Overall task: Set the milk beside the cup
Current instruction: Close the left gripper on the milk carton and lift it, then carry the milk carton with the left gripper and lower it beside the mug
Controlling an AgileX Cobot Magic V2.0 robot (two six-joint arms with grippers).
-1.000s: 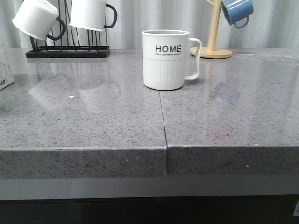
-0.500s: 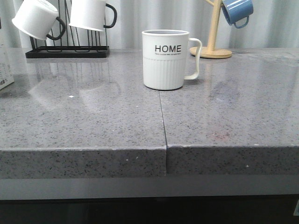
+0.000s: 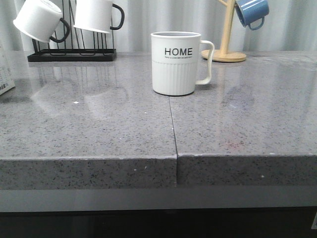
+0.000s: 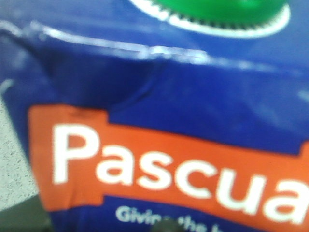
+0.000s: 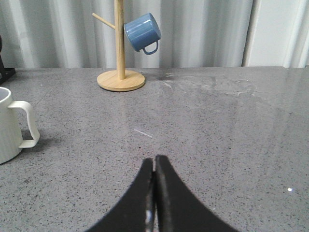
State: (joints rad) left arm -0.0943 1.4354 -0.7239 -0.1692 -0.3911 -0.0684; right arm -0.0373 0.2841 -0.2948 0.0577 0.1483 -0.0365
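Note:
The cup [image 3: 176,64], a white ribbed mug lettered "HOME", stands mid-counter with its handle to the right; its handle side shows in the right wrist view [image 5: 9,128]. The milk [image 3: 5,74] is only a white sliver at the far left edge of the front view. In the left wrist view the milk [image 4: 169,121] fills the frame very close: dark blue top, orange band, green cap. The left gripper's fingers are hidden behind it. My right gripper [image 5: 154,162] is shut and empty, held up clear of the counter.
A black rack [image 3: 72,53] with two white black-handled mugs [image 3: 39,20] stands at the back left. A wooden mug tree [image 3: 225,49] holds a blue mug [image 3: 251,12] at the back right. A seam [image 3: 172,124] runs down the grey counter to its front edge.
The carton sliver at the left edge of the front view has shifted very slightly. The cup and the rest have not moved.

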